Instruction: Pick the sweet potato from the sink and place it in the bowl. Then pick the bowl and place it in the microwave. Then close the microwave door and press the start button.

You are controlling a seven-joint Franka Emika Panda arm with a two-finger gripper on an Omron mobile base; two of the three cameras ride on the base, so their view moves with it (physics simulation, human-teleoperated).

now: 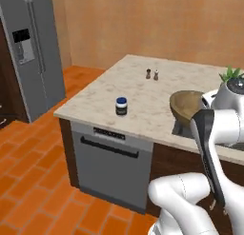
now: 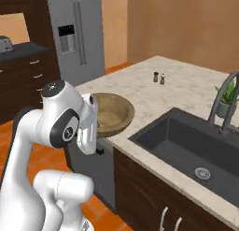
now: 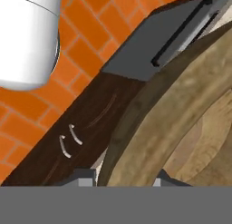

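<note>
The tan wooden bowl hangs tilted at the island counter's front edge, partly out over the cabinet fronts. In the hand view its thick darker rim runs down between the two finger tips, and my gripper is shut on that rim. From the left base view the bowl sits just left of my white wrist. The black sink lies to the right of the bowl with its round drain bare. The sweet potato is hidden from me. Both the microwave and its door are out of view.
Below the bowl are a grey dishwasher and dark cabinet doors over orange tile floor. On the marble counter stand a blue-lidded jar, two shakers and a plant. A faucet arches over the sink. The steel fridge stands at the far left.
</note>
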